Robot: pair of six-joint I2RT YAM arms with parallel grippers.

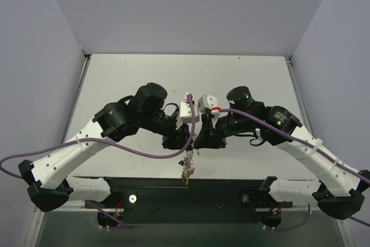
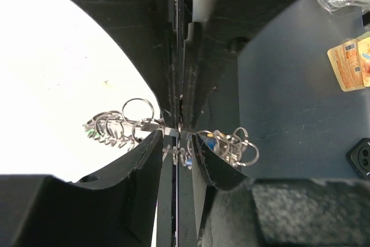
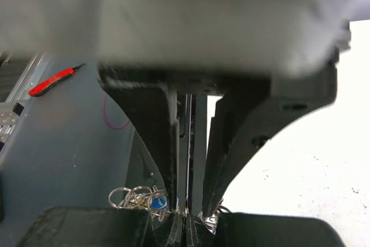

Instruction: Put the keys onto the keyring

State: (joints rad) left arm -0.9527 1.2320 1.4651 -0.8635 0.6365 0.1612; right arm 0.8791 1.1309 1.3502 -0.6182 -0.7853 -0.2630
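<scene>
Surface: a white table top (image 1: pixel 144 79), its near edge lined by a black base plate (image 1: pixel 191 201) where both arms are bolted.
Room: plain pale lilac-grey walls (image 1: pixel 191 10) close in the table on three sides.
Place of the task's thing: the thin silvery wire keyring (image 1: pixel 188 163) hangs in the air above the near table edge, between the two wrists, with its gold-yellow tag (image 1: pixel 189 172) lowest.
Right gripper (image 1: pixel 203 140): pinched tight on the keyring wire.
Left gripper (image 1: pixel 184 142): jaws apart, one black finger (image 2: pixel 144 166) on each side of the wire. I cannot tell whether they touch it.
In the left wrist view: small silver rings (image 2: pixel 124 122) bunched on both sides of the fingers, a green fleck (image 2: pixel 91 134) at the left bunch, a dark blue-grey floor (image 2: pixel 289 102), and a yellow-orange packet (image 2: pixel 350 65) lying on it.
Only in the right wrist view: a red-handled tool (image 3: pixel 55 80) on the floor.
Holder and load: the keyring carries the small rings and the keys. Their number is too small to count.
</scene>
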